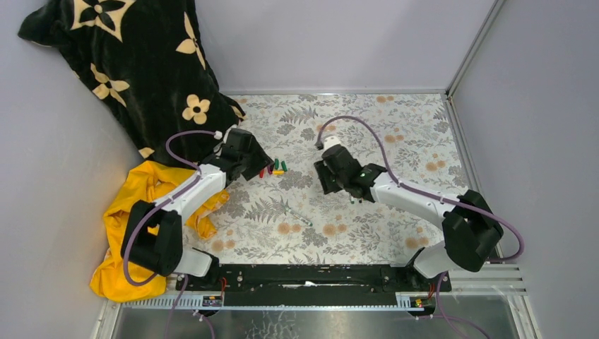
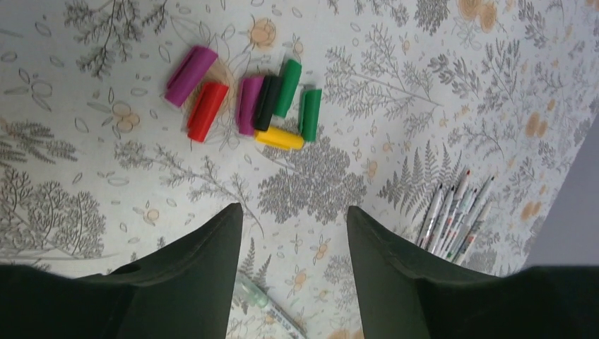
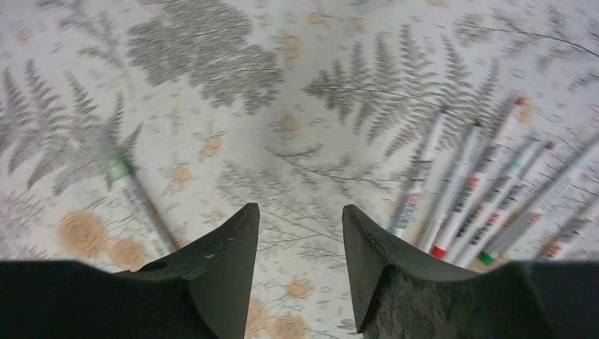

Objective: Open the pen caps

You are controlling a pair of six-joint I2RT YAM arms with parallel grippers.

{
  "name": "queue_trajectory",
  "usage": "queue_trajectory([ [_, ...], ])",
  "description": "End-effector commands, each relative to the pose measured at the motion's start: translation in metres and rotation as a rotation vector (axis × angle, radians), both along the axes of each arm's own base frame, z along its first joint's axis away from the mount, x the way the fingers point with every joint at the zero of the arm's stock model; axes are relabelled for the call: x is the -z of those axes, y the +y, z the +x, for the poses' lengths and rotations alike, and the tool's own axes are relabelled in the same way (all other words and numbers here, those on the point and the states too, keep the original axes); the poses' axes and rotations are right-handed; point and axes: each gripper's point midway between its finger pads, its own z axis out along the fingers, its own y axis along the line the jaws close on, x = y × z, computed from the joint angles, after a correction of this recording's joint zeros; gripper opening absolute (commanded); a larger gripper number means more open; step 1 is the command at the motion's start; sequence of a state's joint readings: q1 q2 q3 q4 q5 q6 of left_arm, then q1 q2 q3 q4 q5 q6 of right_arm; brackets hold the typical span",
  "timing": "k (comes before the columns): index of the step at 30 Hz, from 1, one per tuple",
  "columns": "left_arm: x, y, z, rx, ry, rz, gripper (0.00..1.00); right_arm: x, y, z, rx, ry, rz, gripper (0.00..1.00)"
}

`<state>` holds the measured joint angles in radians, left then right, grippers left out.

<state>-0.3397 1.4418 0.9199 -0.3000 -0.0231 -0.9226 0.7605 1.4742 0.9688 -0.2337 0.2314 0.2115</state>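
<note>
Several loose pen caps (image 2: 268, 106) lie in a cluster on the patterned cloth: two magenta, a red, a black, two green and a yellow one; from above the caps (image 1: 276, 168) show just right of my left gripper (image 1: 265, 164). In its wrist view, the left gripper (image 2: 294, 212) stands open and empty, short of them. A bundle of uncapped pens (image 3: 487, 187) lies right of my right gripper (image 3: 300, 208), which is open and holds nothing. A lone pen (image 1: 299, 219) with a pale green cap (image 3: 115, 164) lies apart on the cloth.
A black flowered cloth (image 1: 134, 63) hangs at the back left. A yellow cloth (image 1: 131, 212) is bunched under the left arm. Grey walls close in the left, back and right sides. The uncapped pens (image 2: 455, 215) lie right of the left fingers.
</note>
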Motion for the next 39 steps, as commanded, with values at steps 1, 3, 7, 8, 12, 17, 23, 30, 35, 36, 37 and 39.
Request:
queue_trajectory([
  [1,-0.013,-0.008,-0.016,0.033,-0.022,-0.073,0.65,-0.006,0.049,-0.025,-0.177,0.031,0.018,0.55],
  [3,-0.015,-0.008,-0.023,0.041,-0.026,-0.081,0.68,0.001,0.062,-0.035,-0.213,0.047,-0.002,0.55],
  [7,-0.016,-0.003,-0.038,0.040,-0.030,-0.085,0.72,0.014,0.079,-0.049,-0.248,0.071,-0.015,0.55],
  [8,-0.017,-0.002,-0.040,0.039,-0.033,-0.087,0.72,0.018,0.082,-0.052,-0.257,0.079,-0.011,0.55],
  [12,-0.018,0.002,-0.050,0.021,-0.035,-0.101,0.73,0.032,0.097,-0.064,-0.297,0.115,-0.025,0.55],
  [17,-0.023,0.007,-0.057,-0.005,-0.056,-0.116,0.73,0.050,0.110,-0.076,-0.336,0.139,-0.067,0.55],
  [23,-0.024,0.012,-0.060,-0.020,-0.064,-0.113,0.73,0.062,0.118,-0.081,-0.347,0.154,-0.081,0.55],
  [30,-0.022,0.017,-0.062,-0.037,-0.065,-0.107,0.73,0.078,0.119,-0.084,-0.349,0.177,-0.111,0.51],
  [35,-0.020,0.018,-0.061,-0.044,-0.064,-0.106,0.73,0.088,0.116,-0.087,-0.349,0.202,-0.127,0.38],
  [36,-0.019,0.019,-0.060,-0.047,-0.064,-0.106,0.73,0.089,0.116,-0.089,-0.348,0.207,-0.128,0.32],
  [37,-0.018,0.019,-0.060,-0.048,-0.063,-0.105,0.73,0.091,0.114,-0.089,-0.347,0.210,-0.130,0.25],
  [39,-0.016,0.019,-0.059,-0.049,-0.058,-0.103,0.73,0.092,0.113,-0.090,-0.342,0.211,-0.124,0.13],
])
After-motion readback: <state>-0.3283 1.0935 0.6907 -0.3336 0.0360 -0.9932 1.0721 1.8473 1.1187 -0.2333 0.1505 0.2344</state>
